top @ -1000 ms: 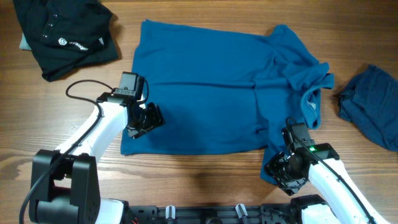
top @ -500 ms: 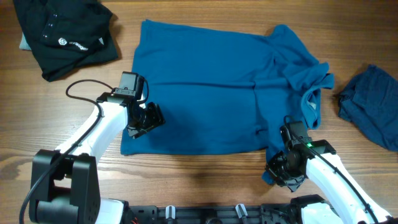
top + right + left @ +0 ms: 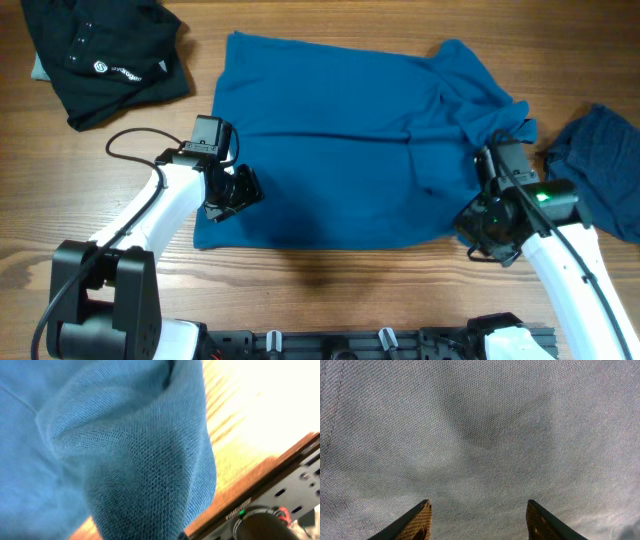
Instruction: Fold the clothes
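Note:
The mid-blue T-shirt (image 3: 340, 140) lies spread flat in the middle of the table, collar towards the right. My left gripper (image 3: 237, 190) sits low over its near left corner. In the left wrist view this gripper (image 3: 477, 510) is open, both fingertips apart above the flat cloth (image 3: 480, 430). My right gripper (image 3: 488, 226) is shut on the shirt's near right corner and holds it up off the table. Bunched blue cloth (image 3: 140, 460) hangs in front of the right wrist camera and hides the fingers. A darker blue garment (image 3: 600, 170) lies crumpled at the right edge.
A black garment (image 3: 100, 55) with a small white logo lies at the far left corner. A black cable (image 3: 130, 145) loops beside my left arm. Bare wooden table (image 3: 330, 280) runs along the near side, with the arms' black base rail (image 3: 330, 342) at the front edge.
My right gripper has shut on the shirt's near right corner and carried it up and away from the front edge, towards the collar. The left arm has stayed put.

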Robot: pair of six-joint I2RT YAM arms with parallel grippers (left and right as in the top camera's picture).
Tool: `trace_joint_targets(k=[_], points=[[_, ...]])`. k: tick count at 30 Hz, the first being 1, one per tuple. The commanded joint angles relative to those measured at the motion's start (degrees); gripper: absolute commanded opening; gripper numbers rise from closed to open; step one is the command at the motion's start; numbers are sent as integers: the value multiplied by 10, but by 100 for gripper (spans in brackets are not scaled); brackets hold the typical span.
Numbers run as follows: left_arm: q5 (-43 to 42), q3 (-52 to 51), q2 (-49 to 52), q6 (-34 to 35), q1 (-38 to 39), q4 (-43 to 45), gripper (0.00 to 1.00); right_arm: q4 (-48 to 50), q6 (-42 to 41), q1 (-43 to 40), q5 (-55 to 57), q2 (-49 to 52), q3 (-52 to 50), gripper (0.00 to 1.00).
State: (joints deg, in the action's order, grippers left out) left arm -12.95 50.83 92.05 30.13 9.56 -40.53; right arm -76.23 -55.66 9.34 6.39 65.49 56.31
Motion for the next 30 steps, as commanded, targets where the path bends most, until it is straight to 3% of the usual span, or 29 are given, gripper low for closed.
trace_joint_targets(k=[1,11,15,19,26,30], points=[[6,-3,7,1,-4,-2,59,-2,1,2,93,-7,36,4],[6,-3,7,2,-4,-10,60,21,17,2,88,-2,37,9],[3,-3,7,2,-4,-23,46,23,31,2,77,-2,37,9],[3,-3,6,2,-4,-38,45,30,31,2,77,-2,37,9],[-1,0,-36,2,-7,-56,63,36,32,2,77,-2,37,9],[7,2,-158,22,-12,-106,80,36,32,2,77,-2,37,9]])
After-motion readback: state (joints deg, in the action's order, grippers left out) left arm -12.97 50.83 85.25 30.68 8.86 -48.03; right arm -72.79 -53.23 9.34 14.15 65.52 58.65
